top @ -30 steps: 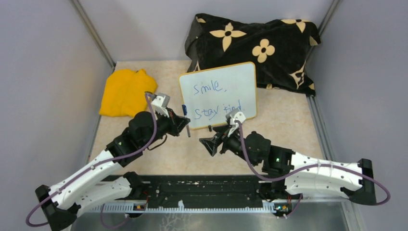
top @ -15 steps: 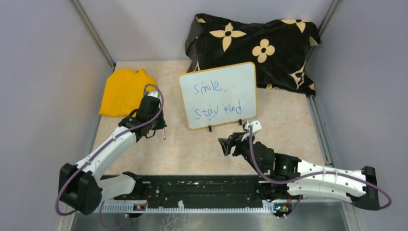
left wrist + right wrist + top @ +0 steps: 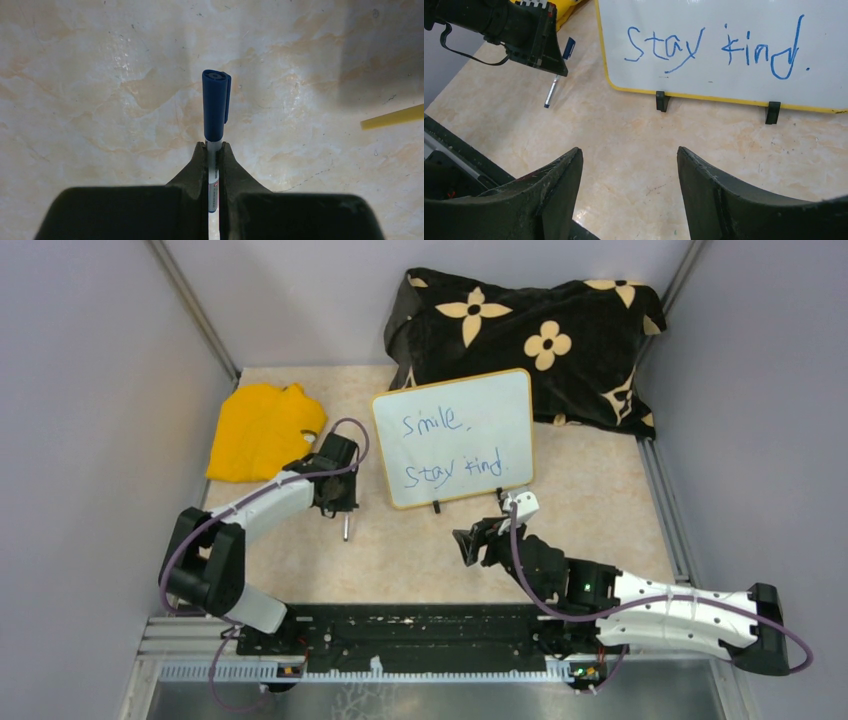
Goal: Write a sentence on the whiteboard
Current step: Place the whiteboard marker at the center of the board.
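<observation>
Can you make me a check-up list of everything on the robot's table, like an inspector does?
Surface: beige marbled table, a few small dark specks.
Job's things: whiteboard stands on black feet; the sentence "Smile, Stay kind." is on it in blue.
Clutter: yellow cloth at the far left; black flowered cloth behind the board.
Grippers: left gripper shut on the marker, left of the board; right gripper open and empty, in front of the board.
Cables: purple cable loops along each arm; no snag seen.
Surroundings: grey walls on three sides.
</observation>
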`<state>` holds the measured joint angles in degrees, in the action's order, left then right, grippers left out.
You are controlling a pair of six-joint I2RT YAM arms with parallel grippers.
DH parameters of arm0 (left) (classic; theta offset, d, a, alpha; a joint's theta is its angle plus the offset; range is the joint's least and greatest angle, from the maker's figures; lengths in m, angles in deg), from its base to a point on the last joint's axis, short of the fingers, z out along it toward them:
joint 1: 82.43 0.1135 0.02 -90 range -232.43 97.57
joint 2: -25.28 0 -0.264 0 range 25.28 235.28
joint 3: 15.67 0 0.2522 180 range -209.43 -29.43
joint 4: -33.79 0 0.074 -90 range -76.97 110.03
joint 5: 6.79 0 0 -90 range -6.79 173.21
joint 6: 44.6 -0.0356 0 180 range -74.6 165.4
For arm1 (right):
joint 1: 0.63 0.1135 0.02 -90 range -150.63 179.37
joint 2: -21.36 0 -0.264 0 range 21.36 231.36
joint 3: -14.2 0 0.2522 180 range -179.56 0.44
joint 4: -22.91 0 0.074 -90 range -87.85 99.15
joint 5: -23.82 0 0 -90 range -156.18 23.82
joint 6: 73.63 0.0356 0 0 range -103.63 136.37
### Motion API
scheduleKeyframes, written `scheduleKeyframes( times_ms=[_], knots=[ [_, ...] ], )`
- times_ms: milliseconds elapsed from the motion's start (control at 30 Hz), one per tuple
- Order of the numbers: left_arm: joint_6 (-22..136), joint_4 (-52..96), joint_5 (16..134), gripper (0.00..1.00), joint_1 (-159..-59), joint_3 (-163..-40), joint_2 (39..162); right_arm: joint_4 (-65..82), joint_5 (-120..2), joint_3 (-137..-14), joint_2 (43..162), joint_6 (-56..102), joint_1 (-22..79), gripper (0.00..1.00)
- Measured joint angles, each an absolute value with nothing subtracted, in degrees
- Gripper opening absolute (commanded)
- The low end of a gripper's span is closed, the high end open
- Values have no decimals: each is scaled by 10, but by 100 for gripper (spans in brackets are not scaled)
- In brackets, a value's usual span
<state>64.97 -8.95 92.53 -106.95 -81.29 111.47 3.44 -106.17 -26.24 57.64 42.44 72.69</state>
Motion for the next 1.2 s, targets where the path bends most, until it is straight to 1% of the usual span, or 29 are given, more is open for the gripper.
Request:
scheduleKeyframes(
  times_ms=[333,533,767,1033,1133,1200],
  knots=[
    [625,-94,898,1,-1054,-826,1120,39,-1064,-263,596,409,727,67],
    [624,-87,865,1,-1050,-825,1151,35,-1064,-280,625,399,727,66],
    [623,-87,848,5,-1048,-826,1163,33,-1064,-289,615,394,727,66],
    [624,-87,841,13,-1048,-827,1180,26,-1070,-289,607,394,727,66],
    [624,-87,840,21,-1048,-827,1183,19,-1072,-289,600,394,727,66],
    [624,-87,840,24,-1048,-827,1183,16,-1075,-289,589,395,727,66]
  ],
)
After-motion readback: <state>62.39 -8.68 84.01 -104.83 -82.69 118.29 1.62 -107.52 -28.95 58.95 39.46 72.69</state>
